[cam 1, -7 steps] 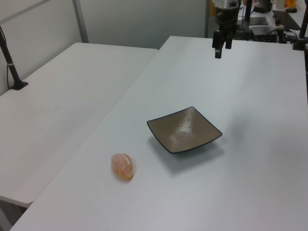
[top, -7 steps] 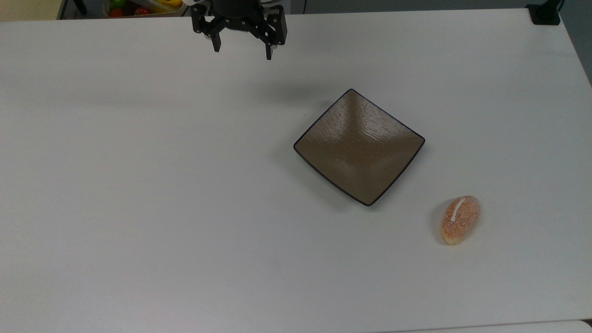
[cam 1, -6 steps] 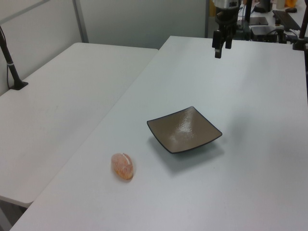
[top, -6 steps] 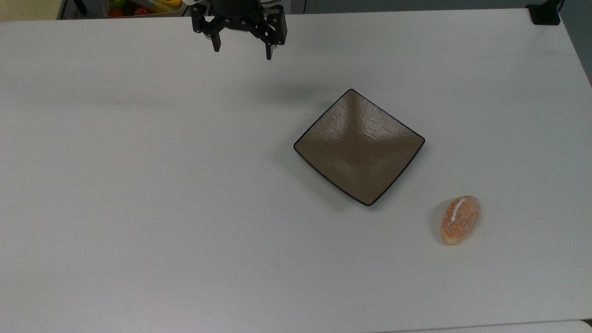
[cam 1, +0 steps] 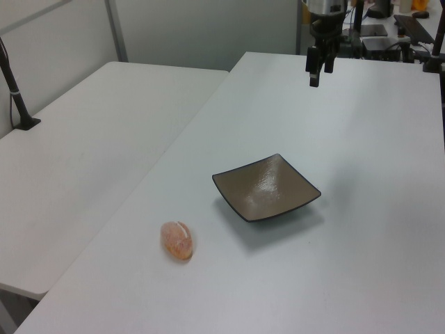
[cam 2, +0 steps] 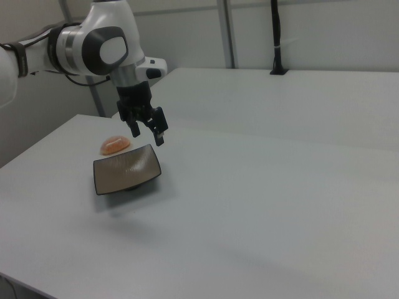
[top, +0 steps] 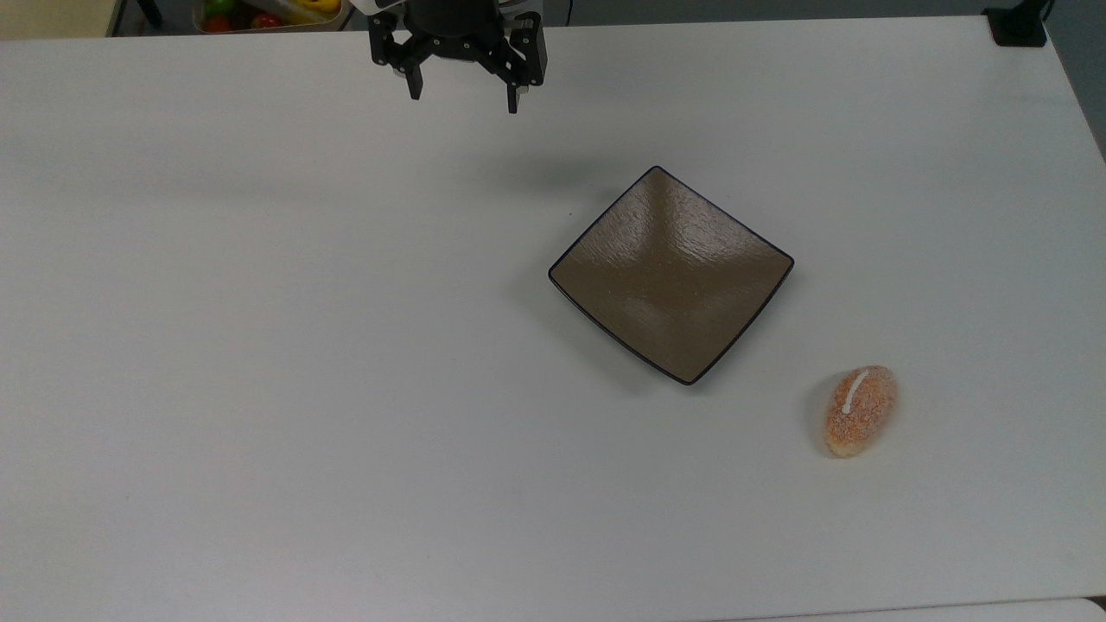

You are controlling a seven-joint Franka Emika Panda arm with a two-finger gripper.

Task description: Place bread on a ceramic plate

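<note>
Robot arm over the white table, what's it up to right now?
The Franka arm's pincer hangs open and empty above the far side of the white table. The square brown ceramic plate sits bare. The small sugary bread roll lies on the table beyond the plate's corner, apart from it and untouched. Nothing has been picked up yet.

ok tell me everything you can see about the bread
The bread is a small oval roll, orange-tan with a speckled, sugary-looking crust and a thin white stripe along its top. It lies on its side on the white table, whole and untouched, clear of the ceramic plate, off the plate's lower-right corner in the top view. In the left view it sits nearer the camera than the plate. Nothing but the table touches it; the gripper hangs far off.
</note>
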